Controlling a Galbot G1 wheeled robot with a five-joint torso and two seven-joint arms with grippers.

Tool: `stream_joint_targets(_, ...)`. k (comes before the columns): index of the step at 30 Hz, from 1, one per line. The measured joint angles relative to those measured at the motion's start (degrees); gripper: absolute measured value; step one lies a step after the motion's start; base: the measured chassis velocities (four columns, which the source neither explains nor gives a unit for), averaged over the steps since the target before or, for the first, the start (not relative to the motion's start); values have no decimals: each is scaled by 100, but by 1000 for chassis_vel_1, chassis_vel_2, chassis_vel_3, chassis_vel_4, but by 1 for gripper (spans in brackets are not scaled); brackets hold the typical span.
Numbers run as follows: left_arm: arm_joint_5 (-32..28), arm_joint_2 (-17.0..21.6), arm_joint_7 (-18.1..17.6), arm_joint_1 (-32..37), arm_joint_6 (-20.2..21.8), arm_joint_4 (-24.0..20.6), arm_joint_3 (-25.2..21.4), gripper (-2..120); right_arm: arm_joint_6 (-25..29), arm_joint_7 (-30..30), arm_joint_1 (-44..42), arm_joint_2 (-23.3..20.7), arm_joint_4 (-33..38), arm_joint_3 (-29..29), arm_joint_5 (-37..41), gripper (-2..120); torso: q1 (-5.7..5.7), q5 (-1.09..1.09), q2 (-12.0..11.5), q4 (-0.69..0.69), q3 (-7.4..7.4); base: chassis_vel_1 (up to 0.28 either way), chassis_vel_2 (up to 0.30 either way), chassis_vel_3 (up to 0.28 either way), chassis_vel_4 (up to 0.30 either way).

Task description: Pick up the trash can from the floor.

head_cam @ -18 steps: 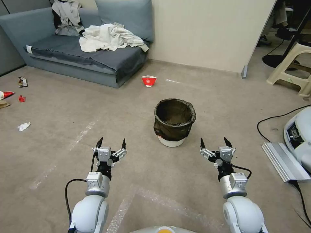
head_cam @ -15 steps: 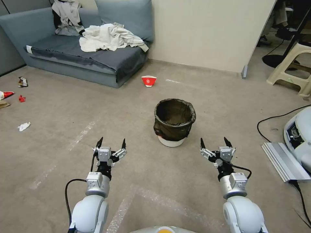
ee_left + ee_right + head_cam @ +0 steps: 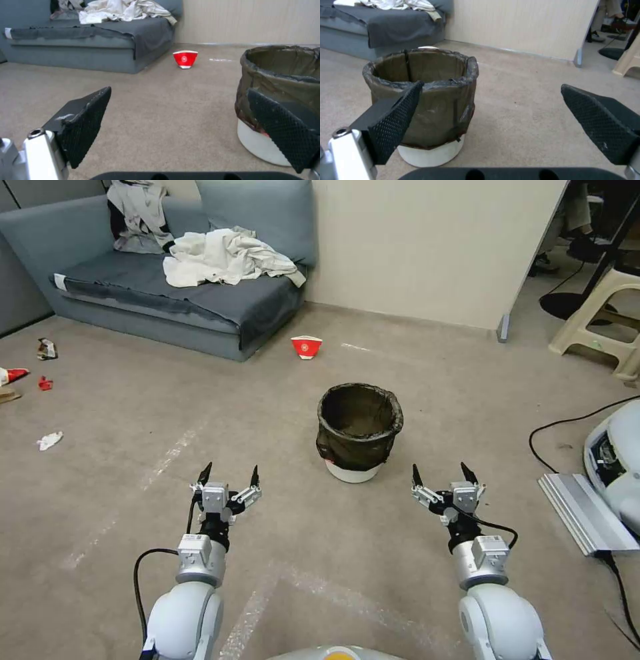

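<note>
Nothing has moved since the earlier frames: our two arms hold the same pose and the trash can (image 3: 359,432) stands where it did. We see it upright on the floor (image 3: 267,413), ahead of us and between our grippers, touched by neither. It is a small round bin, its white base bare at the bottom, the rest wrapped in a crinkled dark brown-black liner folded over the rim. Our left gripper (image 3: 229,474) hangs low to the can's left, fingers spread wide and empty. Our right gripper (image 3: 443,474) hangs to its right, likewise wide open, gripping nothing. A red-and-white paper bowl (image 3: 306,347) sits farther off, near the grey sofa (image 3: 133,293).
</note>
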Motion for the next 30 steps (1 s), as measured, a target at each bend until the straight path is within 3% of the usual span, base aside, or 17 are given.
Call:
stream_joint_targets(18,5,-9,-41,117,-38,-166,-67,100,-40,29,-46,35,154,-44,-2,100,0,-2,0,-3,0,0,0,0,0)
stream_joint_targets(21,47,-49,-233,558,-214,-851,-345,100,-131,85,-116,89,414,-117,8,100,0,2,0,1,-1,0,0,0,0)
stream_joint_targets(22,47,-49,-233,558,-214,-851,-345,100,-131,85,-116,89,414,-117,8,100,0,2,0,1,-1,0,0,0,0)
stream_joint_targets(25,100,-95,-456,1067,-417,-1648,-657,100,-407,268,-333,270,1225,-348,82,100,0,-1,0,1,-1,0,0,0,0)
stream_joint_targets(30,-108,-49,-552,1343,-335,-2081,-857,100,-622,430,-477,279,1607,-424,117,100,0,1,0,0,-1,0,0,0,0)
